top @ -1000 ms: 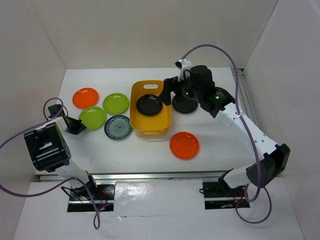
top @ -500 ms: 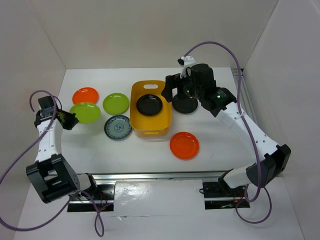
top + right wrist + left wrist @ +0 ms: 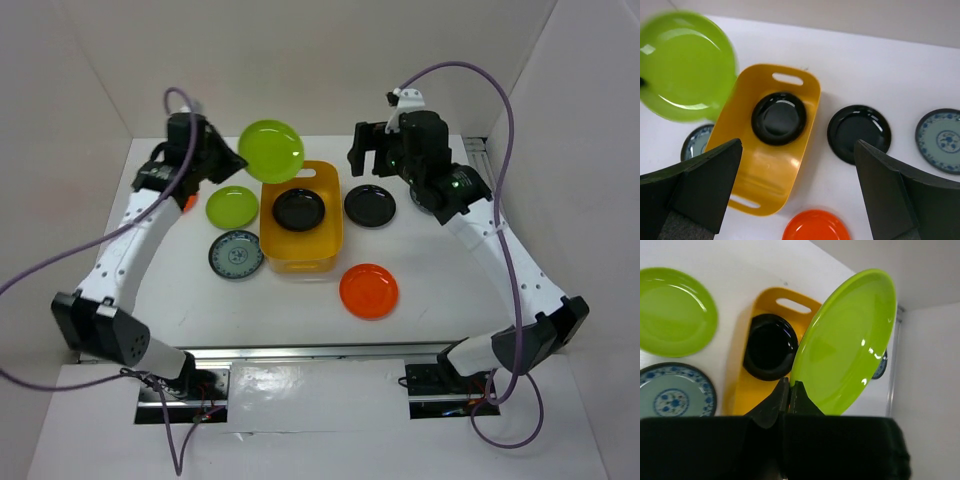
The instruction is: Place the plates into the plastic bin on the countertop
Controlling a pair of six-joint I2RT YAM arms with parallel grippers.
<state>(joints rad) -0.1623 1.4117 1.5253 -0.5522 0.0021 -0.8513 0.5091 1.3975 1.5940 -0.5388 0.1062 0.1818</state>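
Yellow bin [image 3: 300,252] holds one black plate [image 3: 299,209]. Left gripper [image 3: 789,392] clamps a lime plate [image 3: 271,151], perhaps over its rim; right gripper [image 3: 797,150] gapes.

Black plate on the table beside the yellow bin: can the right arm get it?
Probably yes. The right tool hangs open close to the black plate, which lies flat on the table beside the bin, with nothing on top of it or in between.

The top camera looks down from above the near edge. Both wrist cameras face down from closer, sharing the yellow-orange rectangular plastic bin [image 3: 765,165] holding a glossy black round plate [image 3: 778,118].
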